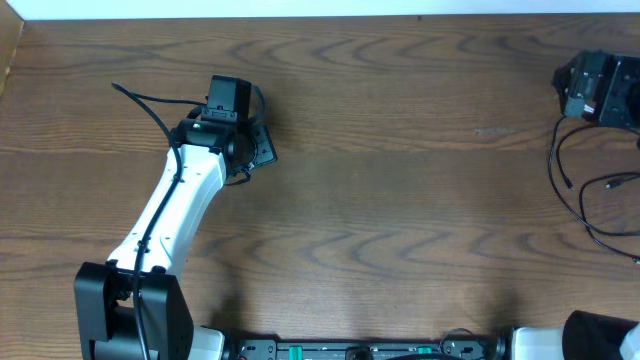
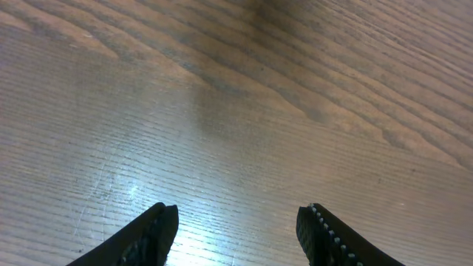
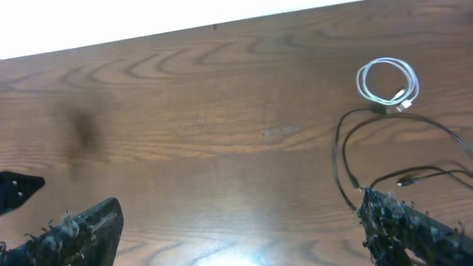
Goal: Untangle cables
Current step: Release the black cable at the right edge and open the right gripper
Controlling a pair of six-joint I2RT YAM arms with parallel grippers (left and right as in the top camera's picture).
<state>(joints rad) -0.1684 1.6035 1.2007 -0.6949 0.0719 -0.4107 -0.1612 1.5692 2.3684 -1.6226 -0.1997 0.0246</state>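
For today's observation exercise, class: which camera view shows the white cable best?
The right wrist view: the white cable lies there as a small whole loop on the table, beside the black cable. The overhead view shows only black cable; the left wrist view shows only bare wood.

Twin arms in white and black.
Left arm (image 1: pixel 175 215) white-shelled, on a black base (image 1: pixel 120 305), thin black wire (image 1: pixel 150 105) clipped along it; left tool (image 2: pixel 236 236) black with ribbed fingers; right tool (image 3: pixel 244 236) black, coated in frayed grey fuzz.
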